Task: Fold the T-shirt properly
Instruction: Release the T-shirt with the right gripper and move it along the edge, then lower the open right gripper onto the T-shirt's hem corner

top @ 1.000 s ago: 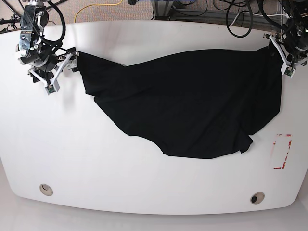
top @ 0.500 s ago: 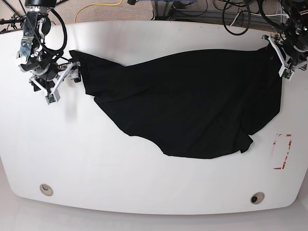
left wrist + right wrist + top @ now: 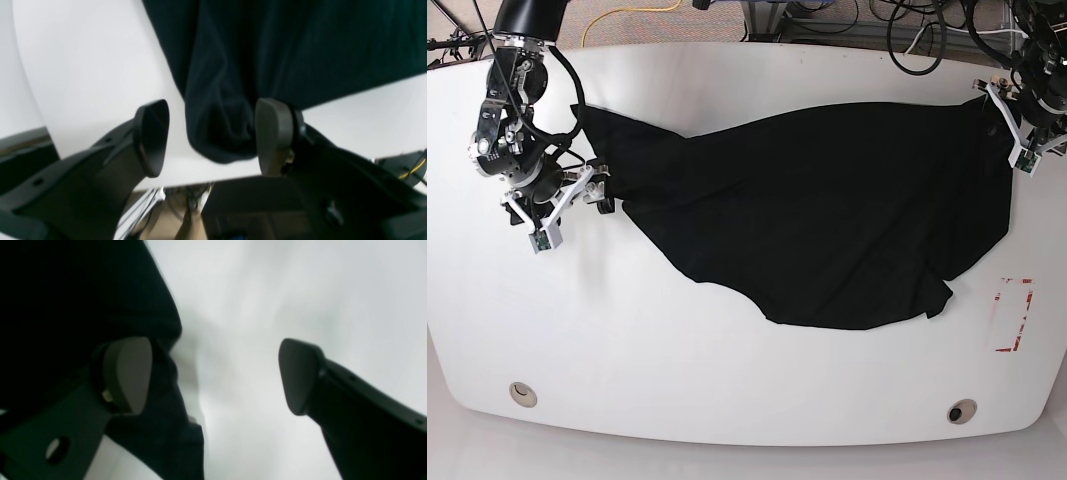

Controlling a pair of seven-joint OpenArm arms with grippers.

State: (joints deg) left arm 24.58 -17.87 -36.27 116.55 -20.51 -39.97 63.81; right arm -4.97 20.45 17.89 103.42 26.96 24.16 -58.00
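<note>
step: grab shirt (image 3: 827, 215) corners on bench (image 3: 727, 380) | left gripper (image 3: 210, 133) jaws part open, high above hem bunch, lower, then close fully | right gripper (image 3: 213, 373) jaws open, shirt edge beside one pad, centre first

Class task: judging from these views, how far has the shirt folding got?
Done: no fold shows; the plain black cloth T-shirt lies spread and rumpled on the white table. In hand: the left pincer stands part open high above a bunched corner, not clamped; the right pincer is open beside the other edge. Left: gripping, straightening and every fold.
</note>
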